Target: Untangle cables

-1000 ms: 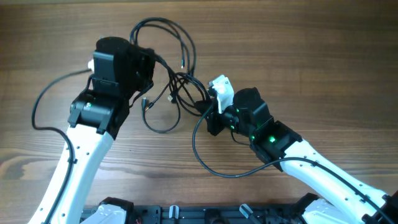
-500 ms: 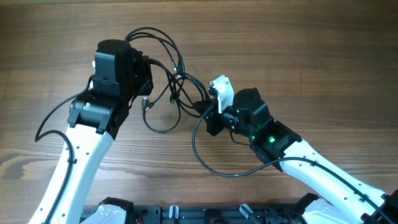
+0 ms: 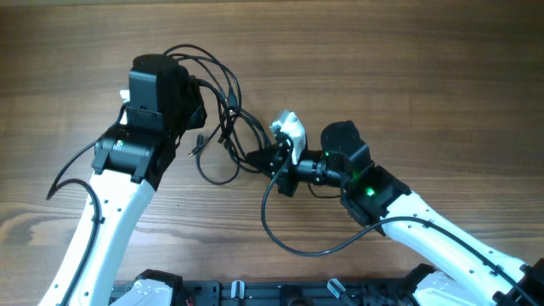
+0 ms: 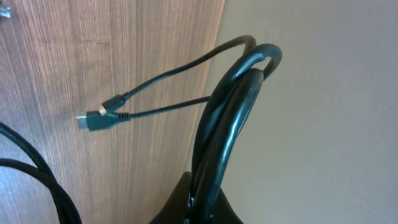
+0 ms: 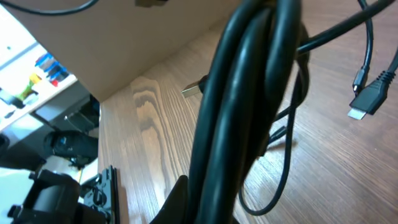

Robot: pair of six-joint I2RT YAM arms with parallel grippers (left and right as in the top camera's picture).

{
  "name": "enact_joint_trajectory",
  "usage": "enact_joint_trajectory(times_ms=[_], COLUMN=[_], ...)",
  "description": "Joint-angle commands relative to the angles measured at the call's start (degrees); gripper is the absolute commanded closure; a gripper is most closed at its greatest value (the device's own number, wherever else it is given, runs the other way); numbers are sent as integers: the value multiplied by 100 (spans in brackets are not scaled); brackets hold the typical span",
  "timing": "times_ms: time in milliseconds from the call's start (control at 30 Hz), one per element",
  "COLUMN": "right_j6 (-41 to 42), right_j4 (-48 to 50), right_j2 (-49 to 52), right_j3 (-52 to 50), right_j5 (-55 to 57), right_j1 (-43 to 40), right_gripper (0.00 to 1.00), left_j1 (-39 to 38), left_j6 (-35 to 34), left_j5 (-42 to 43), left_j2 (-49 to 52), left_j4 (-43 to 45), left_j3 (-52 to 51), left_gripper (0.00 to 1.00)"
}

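Observation:
A tangle of thin black cables (image 3: 226,117) hangs above the wooden table (image 3: 408,59) between my two arms. My left gripper (image 3: 194,92) is shut on a bunch of cable strands (image 4: 227,124) that rise from its jaws and loop over. Two small plug tips (image 4: 94,121) hang free beyond that loop. My right gripper (image 3: 263,158) is shut on the cables (image 5: 249,93) at the tangle's lower right, with several strands running up between its fingers (image 5: 186,199). A loose plug (image 5: 365,102) dangles to the right and another plug (image 5: 194,89) hangs above the wood.
The left arm's own thicker wire (image 3: 64,174) curves out at the left. The right arm's wire (image 3: 280,234) loops over the table below the right gripper. A black rail (image 3: 238,293) runs along the near edge.
My right gripper has swung left and turned, drawing its end of the cables toward the table's middle. The cable loops near the left gripper have shifted left and bunched closer together.

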Motion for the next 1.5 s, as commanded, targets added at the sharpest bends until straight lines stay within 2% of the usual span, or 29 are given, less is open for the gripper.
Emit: enact_joint_trajectory(times_ms=[0, 100, 267, 400, 733, 967, 1267, 1333, 1400, 1467], right_j6=[-269, -136, 240, 474, 444, 17, 46, 105, 393, 686], right_j4=[-214, -459, -568, -341, -238, -970, -1829, -1871, -1906, -1930], right_j2=[72, 72, 72, 72, 72, 72, 72, 72, 72, 72], right_j3=[-55, -55, -55, -55, -55, -55, -55, -55, -55, -55], right_j5=[431, 1357, 2426, 2380, 1220, 1150, 1816, 2050, 2378, 2686], right_j1=[111, 111, 111, 111, 260, 492, 490, 490, 490, 490], right_gripper=[96, 96, 96, 95, 96, 96, 96, 94, 89, 89], left_j1=[13, 4, -197, -367, -472, -348, 197, 271, 308, 308], left_j6=[-225, -55, 35, 35, 28, -13, -7, 120, 385, 647], left_j5=[527, 968, 848, 568, -98, -573, -564, -566, -566, -570], left_j2=[-138, -149, -125, -52, 214, 216, 214, 203, 177, 133], left_j4=[-109, -319, -518, -518, -361, -201, -103, -105, -101, -101], left_j3=[184, 184, 184, 184, 184, 184, 184, 184, 184, 184], left_gripper=[96, 96, 96, 96, 96, 96, 96, 96, 96, 96])
